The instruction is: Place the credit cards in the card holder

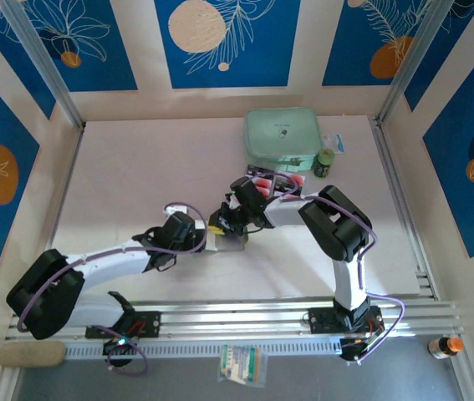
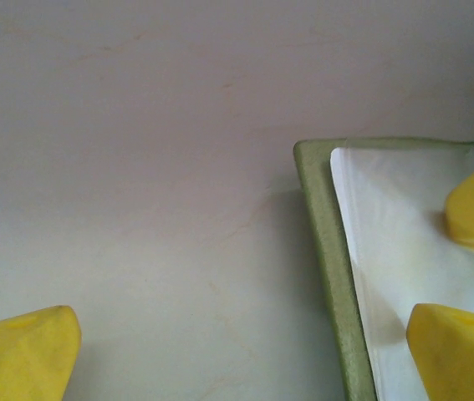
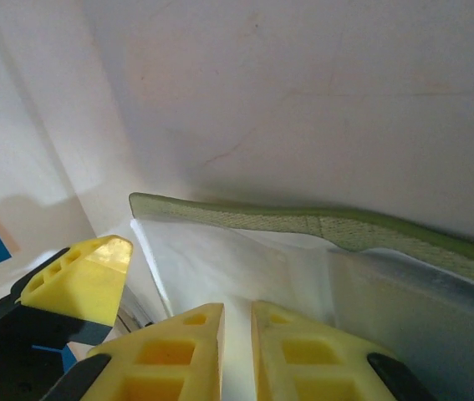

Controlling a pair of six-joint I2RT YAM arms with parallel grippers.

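White surface (image 1: 136, 167) lies under both arms, with blue leaf walls all round it. Your card holder (image 2: 328, 276) sits open in the middle of the top view. In the left wrist view its green edge runs down the right side, with a shiny clear pocket inside. Some credit cards (image 1: 263, 177) seem to lie just above it, below the mint-green case (image 1: 282, 134), but they are too small to be sure.

Watch out here. Your right pincer (image 3: 237, 326) has its fingers almost together, with only a thin slit between them. I cannot tell if a card is pinched in there. If it holds nothing, you will poke at the pocket for no reason. If it holds a card at a slant, the card may catch on the pocket lip and bend or pop out. I think the holder could also slide or flip shut.

Your left pincer (image 2: 243, 334) is wide apart and holds nothing, with one finger over the pocket and one over bare surface. Your left arm lies low from the lower left toward the middle. Your right arm rises from the lower right, bends, and reaches left, so the two pincers meet at the holder and could bump
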